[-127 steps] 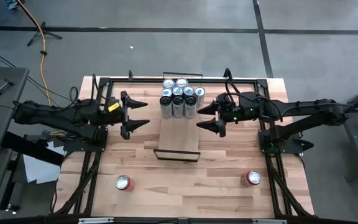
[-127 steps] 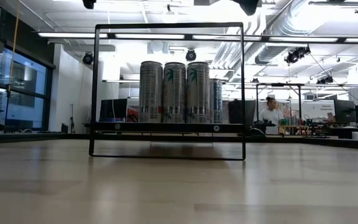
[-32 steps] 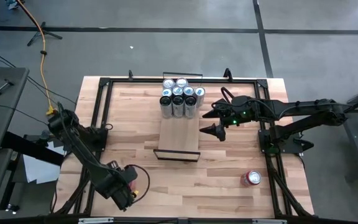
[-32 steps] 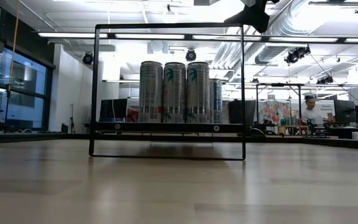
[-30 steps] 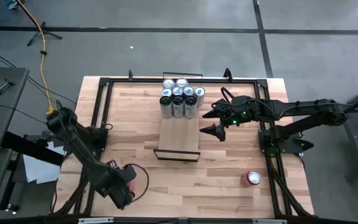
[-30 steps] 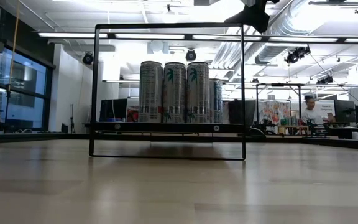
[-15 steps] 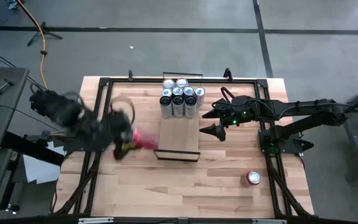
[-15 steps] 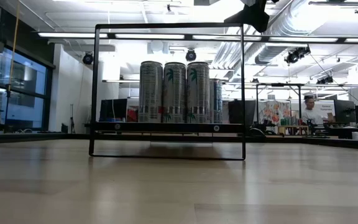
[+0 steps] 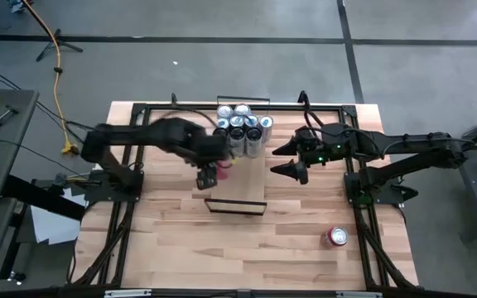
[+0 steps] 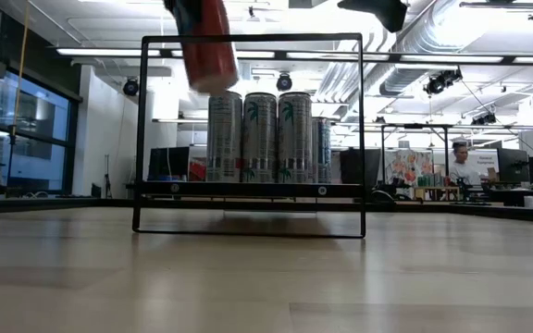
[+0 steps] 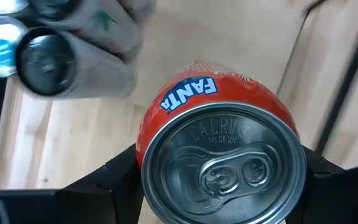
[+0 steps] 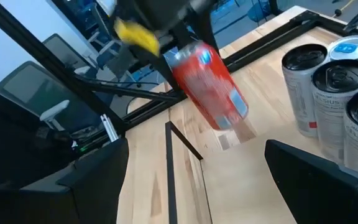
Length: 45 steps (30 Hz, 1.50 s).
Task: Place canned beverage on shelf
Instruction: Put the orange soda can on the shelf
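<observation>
A red Fanta can hangs in the air with my left gripper shut on it. It is above the left side of the shelf, a light-wood plank with a thin black frame at its near end. The low view shows the can high up by the frame's top bar. Several tall silver cans stand on the shelf's far end. My right gripper hovers open just right of the shelf, holding nothing. My left gripper pinches the can's side wall just below the top rim between its two fingers, one on each side. The fingers come from above, pointing steeply down. The can hangs below them, tilted, clear of the shelf and the table.
A second red can stands on the tabletop near its front right. A black frame runs around the table's edges. The near half of the shelf plank is bare wood.
My left gripper has swung from the table's near left corner up and toward the far right, and now stands over the shelf. It has rolled on the way. The red can has gone with it, lifted off the table, and now hangs tilted.
</observation>
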### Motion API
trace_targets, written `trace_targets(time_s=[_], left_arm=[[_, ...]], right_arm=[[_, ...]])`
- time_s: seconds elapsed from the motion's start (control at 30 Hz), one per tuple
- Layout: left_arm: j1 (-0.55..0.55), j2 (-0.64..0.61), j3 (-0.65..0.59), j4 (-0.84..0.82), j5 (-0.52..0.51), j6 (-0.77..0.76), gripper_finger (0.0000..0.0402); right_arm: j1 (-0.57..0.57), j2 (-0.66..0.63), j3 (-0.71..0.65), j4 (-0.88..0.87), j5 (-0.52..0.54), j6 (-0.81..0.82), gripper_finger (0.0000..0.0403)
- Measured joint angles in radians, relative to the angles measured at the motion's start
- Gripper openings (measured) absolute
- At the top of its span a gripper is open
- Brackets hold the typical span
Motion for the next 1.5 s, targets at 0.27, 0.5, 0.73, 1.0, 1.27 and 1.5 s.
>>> trace_targets(time_s=[0.27,0.5,0.73,1.0,1.27,1.5], left_arm=[[0.011,0.179,0.0,0.026,-0.001,0.187,0.0228],[0.01,0.267,0.0,0.035,-0.006,0.234,0.0231],[0.01,0.286,0.0,0.092,-0.007,0.246,0.0242],[0.015,0.287,0.0,0.11,0.023,0.245,0.0244],[0.053,0.304,-0.001,0.146,0.017,0.237,0.0246],[0.07,0.317,-0.001,0.136,0.019,0.261,0.0246]], right_arm=[[0.0,0.011,0.0,-0.004,0.029,0.016,0.0364],[0.0,0.011,0.0,-0.013,0.033,0.016,0.0364],[0.0,0.011,0.0,-0.012,0.031,0.016,0.0364],[0.0,0.011,0.0,-0.012,0.03,0.015,0.0364],[0.001,0.011,0.0,-0.017,0.03,0.015,0.0364],[0.001,0.011,0.0,-0.019,0.03,0.015,0.0364]])
